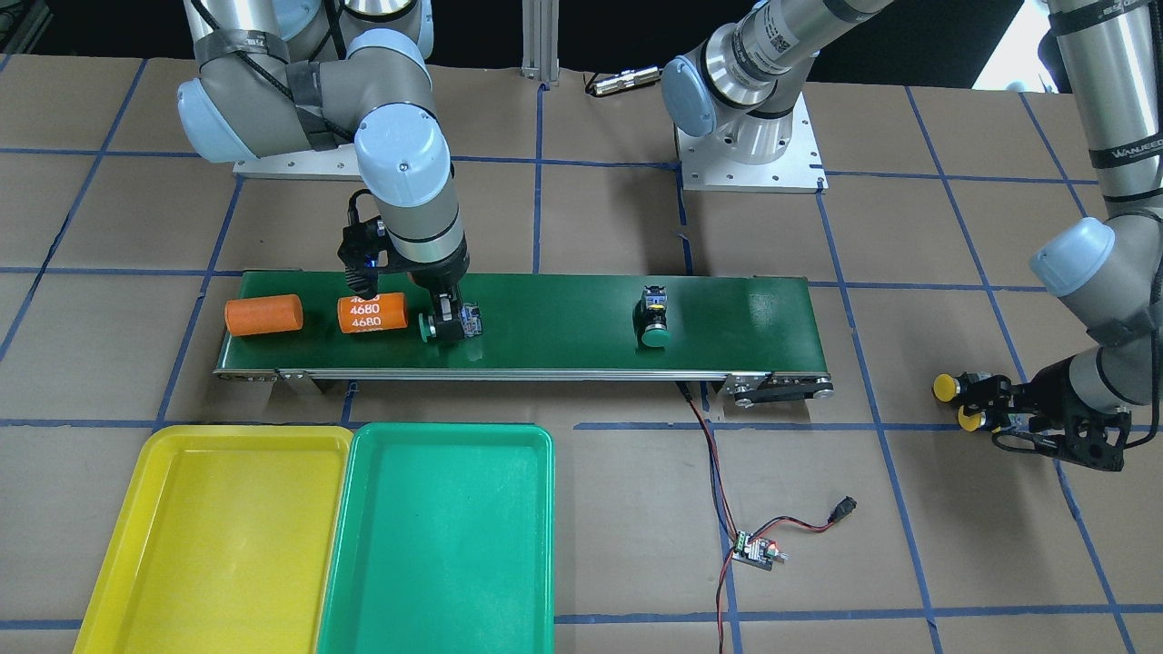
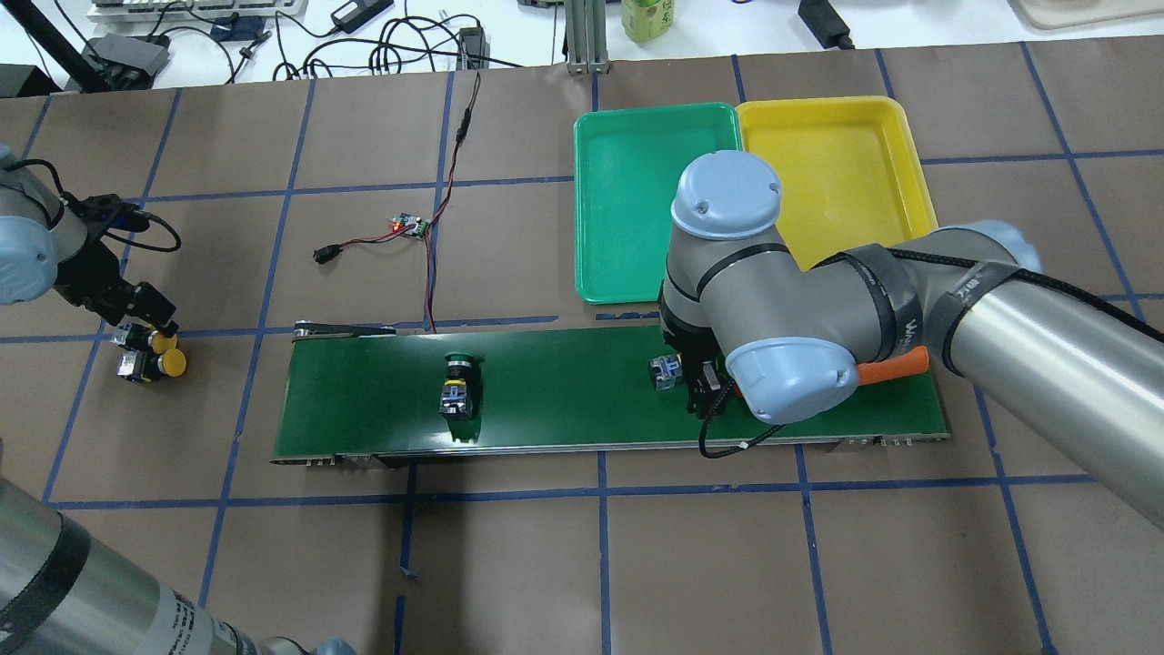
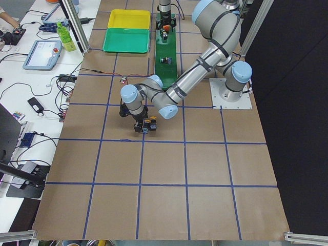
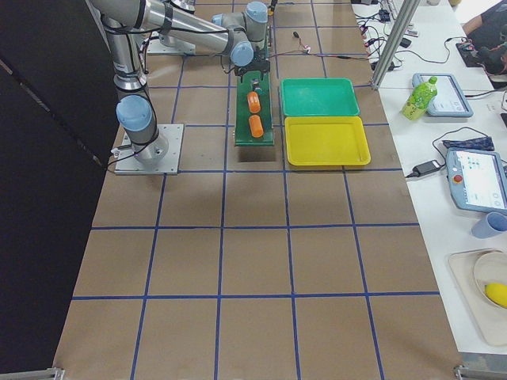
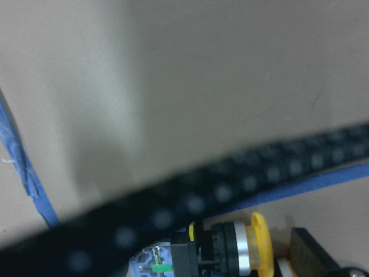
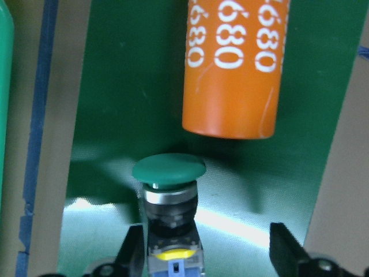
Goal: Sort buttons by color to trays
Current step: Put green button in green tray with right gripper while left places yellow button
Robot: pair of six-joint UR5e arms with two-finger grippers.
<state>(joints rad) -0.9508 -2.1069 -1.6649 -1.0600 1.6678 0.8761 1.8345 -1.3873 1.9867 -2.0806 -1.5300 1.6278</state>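
Note:
A green-capped button lies on its side on the dark green belt. My right gripper is open and straddles its body, with one finger close beside it and the other well apart. A second green button lies further along the belt. Two yellow-capped buttons lie on the table past the belt's end. My left gripper is right at them, open, and grips neither. The yellow tray and the teal-green tray stand side by side, with nothing in them.
Two orange cylinders lie on the belt beside my right gripper, one plain and one printed "4680". A small controller board with red and black wires lies on the table near the belt. Blue tape marks a grid on the brown table.

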